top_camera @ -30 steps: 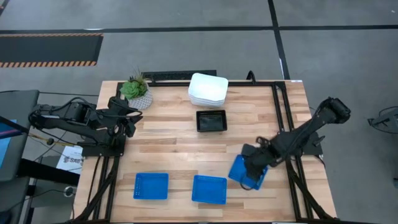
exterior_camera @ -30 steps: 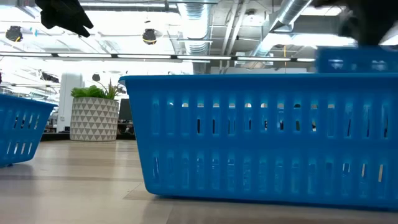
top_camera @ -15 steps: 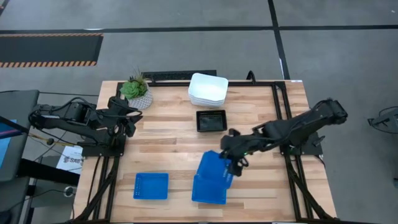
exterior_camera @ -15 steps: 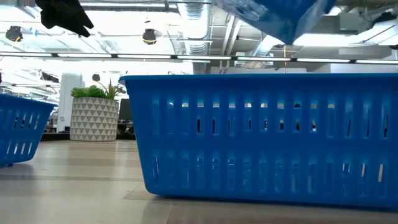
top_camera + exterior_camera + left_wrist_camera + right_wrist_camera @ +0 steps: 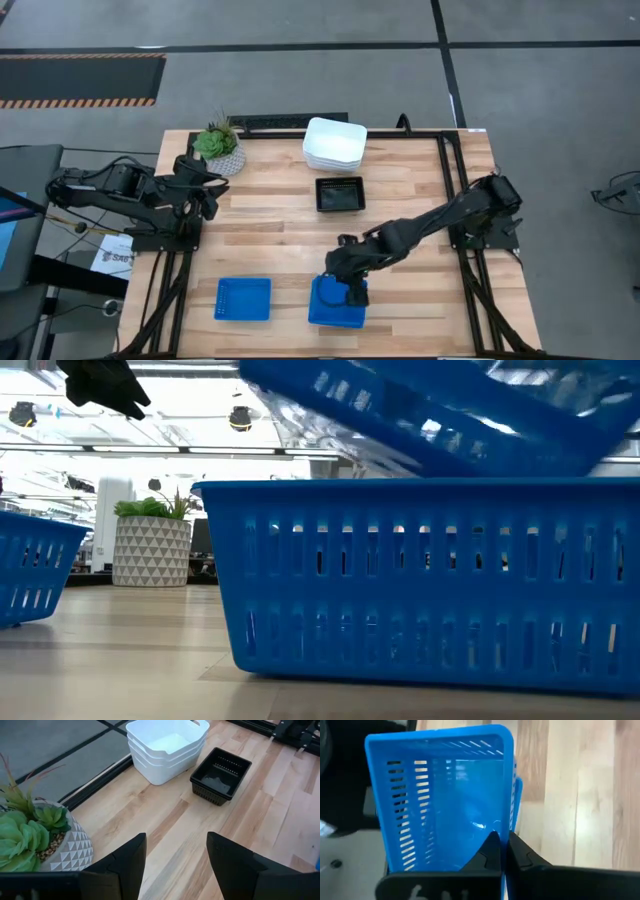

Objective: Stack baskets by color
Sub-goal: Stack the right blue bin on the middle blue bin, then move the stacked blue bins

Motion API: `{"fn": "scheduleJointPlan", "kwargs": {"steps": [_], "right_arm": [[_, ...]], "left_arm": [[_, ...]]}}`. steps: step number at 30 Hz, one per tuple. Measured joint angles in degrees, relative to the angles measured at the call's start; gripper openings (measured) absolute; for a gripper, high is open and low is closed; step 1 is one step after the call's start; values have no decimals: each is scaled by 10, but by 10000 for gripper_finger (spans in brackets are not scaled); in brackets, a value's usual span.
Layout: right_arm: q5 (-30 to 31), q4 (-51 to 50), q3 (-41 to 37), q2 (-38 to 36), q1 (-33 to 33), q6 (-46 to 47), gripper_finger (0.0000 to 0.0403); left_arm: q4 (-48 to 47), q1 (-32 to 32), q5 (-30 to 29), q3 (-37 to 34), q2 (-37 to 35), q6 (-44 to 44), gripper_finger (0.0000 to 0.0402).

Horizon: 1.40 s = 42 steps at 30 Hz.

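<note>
My right gripper (image 5: 351, 287) is shut on a blue basket (image 5: 445, 800), which it holds tilted over a second blue basket (image 5: 333, 308) standing near the table's front edge. In the low view the held basket (image 5: 440, 415) slants just above that basket's rim (image 5: 420, 487). A third blue basket (image 5: 244, 298) rests on its base to the left. The stacked white baskets (image 5: 334, 143) and black baskets (image 5: 340, 193) sit at the back. My left gripper (image 5: 175, 855) waits open, raised at the left by the plant. My right gripper pinches one side wall of the blue basket at its rim (image 5: 509, 827), one finger (image 5: 489, 851) inside and one (image 5: 521, 854) outside. The fingers slant down from the table's right. The basket is tilted above the lower basket; whether it touches that rim I cannot tell.
A green plant in a patterned white pot (image 5: 220, 148) stands at the back left corner. Bare wood lies between the black baskets and the blue ones, and along the right side where my right arm reaches across.
My right gripper has carried the blue basket from the table's right front toward the left edge, until it is over the middle blue basket. Its wrist has rolled, and the basket has tipped from near level to a slant. The other baskets stayed put.
</note>
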Motion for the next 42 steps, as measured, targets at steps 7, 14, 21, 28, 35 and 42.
{"fn": "scheduleJointPlan", "kwargs": {"steps": [7, 14, 21, 28, 35, 42], "right_arm": [[-24, -18, -1, 27, 4, 14, 10], [-32, -24, 1, 48, 10, 16, 11], [-48, -52, 0, 65, 5, 16, 35], [-50, -87, 1, 82, -8, 15, 85], [-37, -92, 0, 84, -49, -34, 125], [-3, -97, 0, 85, -105, -79, 128]], "left_arm": [[-5, 0, 15, 0, 0, -8, 197], [-10, 0, 21, 0, 1, -10, 197], [-9, 0, 21, 0, 4, -11, 197], [-9, 0, 21, 0, 4, -10, 197], [-9, 0, 21, 0, 4, -5, 197], [-10, 0, 21, 0, 4, -3, 197]]}}
